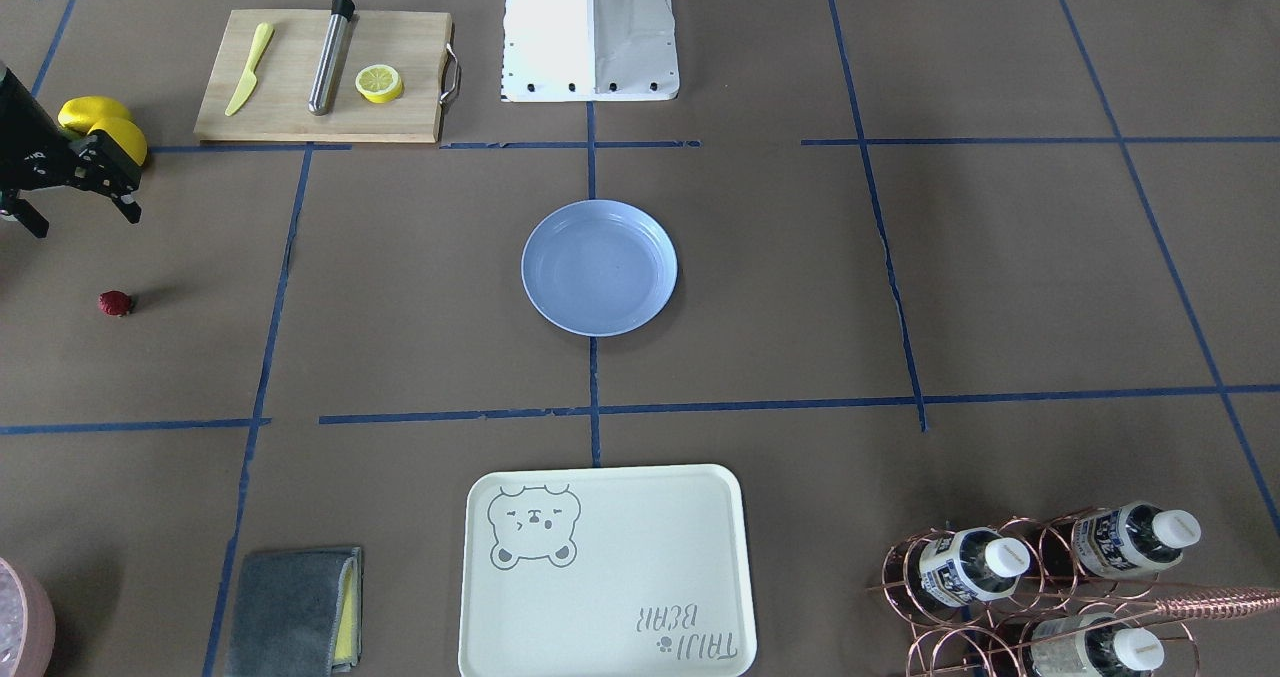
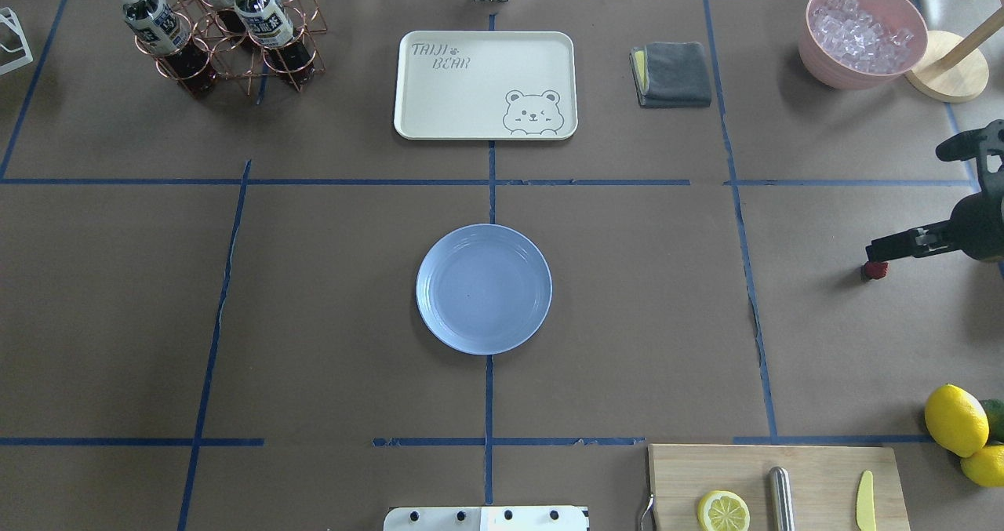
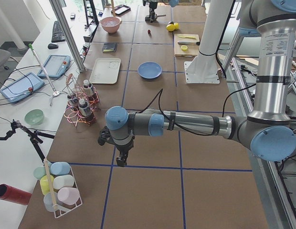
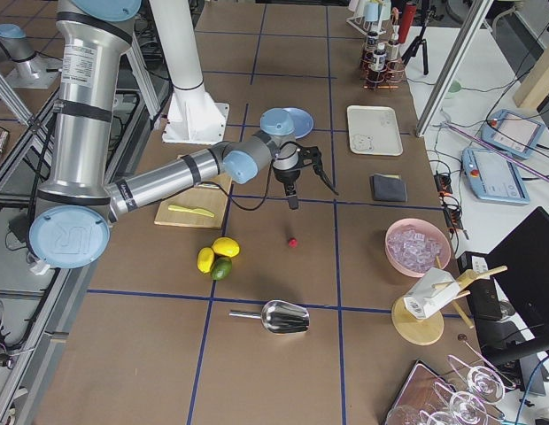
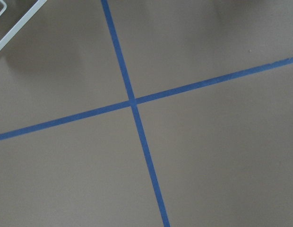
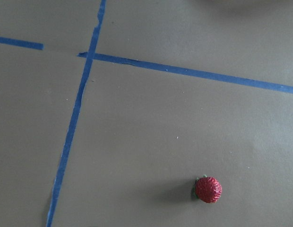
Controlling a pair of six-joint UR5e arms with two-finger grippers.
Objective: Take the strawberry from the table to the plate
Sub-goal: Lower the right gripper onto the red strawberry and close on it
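The strawberry (image 1: pixel 115 303) (image 2: pixel 874 270) (image 4: pixel 293 241) lies alone on the brown table (image 1: pixel 800 277) at the robot's far right. In the right wrist view the strawberry (image 6: pixel 208 189) sits low and right of centre, with no fingers in frame. My right gripper (image 1: pixel 80 215) (image 2: pixel 906 201) (image 4: pixel 312 197) hovers above the table close to the berry, open and holding nothing. The light-blue plate (image 1: pixel 599 268) (image 2: pixel 484 289) rests bare at the table's middle. My left gripper (image 3: pixel 121 160) points down over the table far to the left; it is open and empty.
A cutting board (image 1: pixel 320 77) carries a lemon slice (image 1: pixel 379 83), a yellow knife and a metal rod. Lemons (image 2: pixel 955 420) lie beside the board, near the right arm. Further off are a cream bear tray (image 2: pixel 485 84), grey cloth (image 2: pixel 673 74), pink ice bowl (image 2: pixel 861 33) and bottle rack (image 2: pixel 220 29).
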